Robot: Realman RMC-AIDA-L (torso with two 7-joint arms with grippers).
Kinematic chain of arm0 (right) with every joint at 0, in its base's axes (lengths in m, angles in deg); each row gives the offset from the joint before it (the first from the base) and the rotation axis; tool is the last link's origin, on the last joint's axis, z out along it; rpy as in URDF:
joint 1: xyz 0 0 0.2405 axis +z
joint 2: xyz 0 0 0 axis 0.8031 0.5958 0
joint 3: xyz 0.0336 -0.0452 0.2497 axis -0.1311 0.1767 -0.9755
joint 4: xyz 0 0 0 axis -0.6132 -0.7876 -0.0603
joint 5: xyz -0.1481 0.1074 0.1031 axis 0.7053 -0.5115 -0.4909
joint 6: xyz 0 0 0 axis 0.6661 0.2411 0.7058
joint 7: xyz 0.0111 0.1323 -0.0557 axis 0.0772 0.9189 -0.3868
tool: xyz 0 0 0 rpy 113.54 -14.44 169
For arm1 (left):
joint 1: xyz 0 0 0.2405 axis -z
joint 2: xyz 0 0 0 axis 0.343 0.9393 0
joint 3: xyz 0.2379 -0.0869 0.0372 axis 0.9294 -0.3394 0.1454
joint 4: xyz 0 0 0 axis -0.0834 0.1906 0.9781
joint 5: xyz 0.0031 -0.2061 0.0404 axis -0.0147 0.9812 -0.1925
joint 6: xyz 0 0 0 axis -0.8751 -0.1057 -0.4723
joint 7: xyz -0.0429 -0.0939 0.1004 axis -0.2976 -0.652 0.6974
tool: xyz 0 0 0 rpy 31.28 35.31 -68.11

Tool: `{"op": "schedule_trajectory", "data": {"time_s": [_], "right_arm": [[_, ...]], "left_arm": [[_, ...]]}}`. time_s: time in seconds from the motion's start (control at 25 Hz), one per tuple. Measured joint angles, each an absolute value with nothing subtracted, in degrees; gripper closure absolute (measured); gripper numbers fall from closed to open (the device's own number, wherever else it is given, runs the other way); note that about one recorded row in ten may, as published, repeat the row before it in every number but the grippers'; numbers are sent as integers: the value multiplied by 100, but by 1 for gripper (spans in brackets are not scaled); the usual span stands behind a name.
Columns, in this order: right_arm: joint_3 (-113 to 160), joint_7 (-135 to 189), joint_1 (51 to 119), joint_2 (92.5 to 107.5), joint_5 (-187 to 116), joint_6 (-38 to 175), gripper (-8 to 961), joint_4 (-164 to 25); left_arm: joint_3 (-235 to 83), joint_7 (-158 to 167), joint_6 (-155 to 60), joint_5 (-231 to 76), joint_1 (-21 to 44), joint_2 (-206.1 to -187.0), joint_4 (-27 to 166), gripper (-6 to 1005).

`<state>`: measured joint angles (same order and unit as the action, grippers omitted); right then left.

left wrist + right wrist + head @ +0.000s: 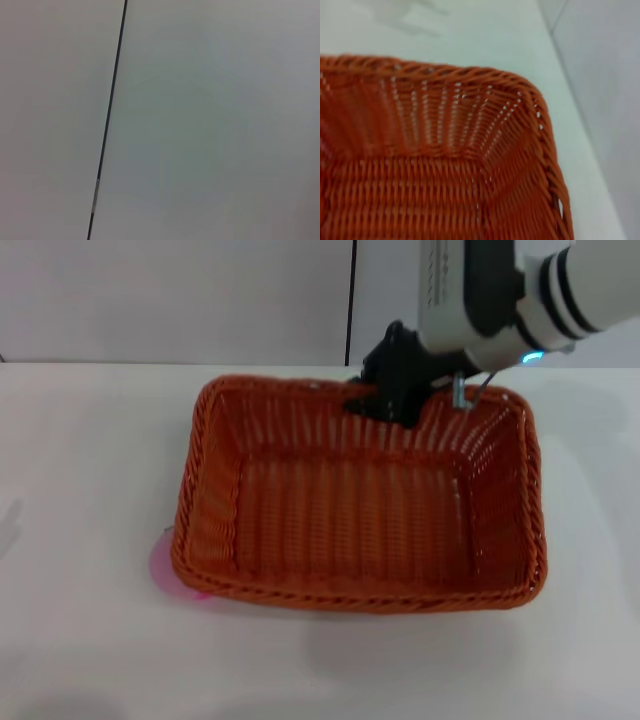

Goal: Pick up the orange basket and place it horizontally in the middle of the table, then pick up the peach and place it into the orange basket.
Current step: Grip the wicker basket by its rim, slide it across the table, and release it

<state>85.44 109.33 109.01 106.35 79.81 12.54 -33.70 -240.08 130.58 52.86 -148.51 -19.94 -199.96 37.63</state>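
White table (pixel 80 640) fills the near part of the head view, bare along its front edge. Just beyond that lies the orange basket (pixel 360 510), set lengthwise across the table with its long sides running left to right, near the middle and a little to the robot's right. Its braided rim rings sloped open-weave walls and a woven floor with nothing lying inside. At the basket's near left corner a sliver of pink, the peach (pixel 165 565), peeks out from behind the wall, touching or just beside the wicker; most of it is hidden. Farther back, the right hand (pixel 395 390) hangs from the white right arm over the basket's far rim, its black fingers at the braid. Whether they are clamped on the rim or merely resting against it cannot be told. The right wrist view looks down into one inner corner of the basket (pixel 445 165), with table (pixel 470 30) beyond it. The left hand is out of sight; its wrist view shows only a pale wall (pixel 210 120) with a dark seam.
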Motion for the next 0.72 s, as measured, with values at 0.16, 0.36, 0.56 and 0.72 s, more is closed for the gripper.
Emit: {"op": "schedule_trajectory", "data": {"time_s": [0.16,0.36,0.56,0.72], "right_arm": [[9043,10933,10793,10661,7951,1455,796,-3364],[9447,10973,10601,10675,7942,1759,784,-3160],[9500,10983,10409,10682,7945,1733,770,-2811],[9569,10957,10346,10684,7765,1713,759,-2763]], "left_arm": [[-24008,13074,5263,-14854,-1974,-19994,3763,237],[-24008,13135,5268,-14857,-1964,-19996,3763,237],[-24008,13136,5273,-14857,-1977,-19996,3810,238],[-24003,13139,5265,-14859,-1972,-19994,3834,238]]}}
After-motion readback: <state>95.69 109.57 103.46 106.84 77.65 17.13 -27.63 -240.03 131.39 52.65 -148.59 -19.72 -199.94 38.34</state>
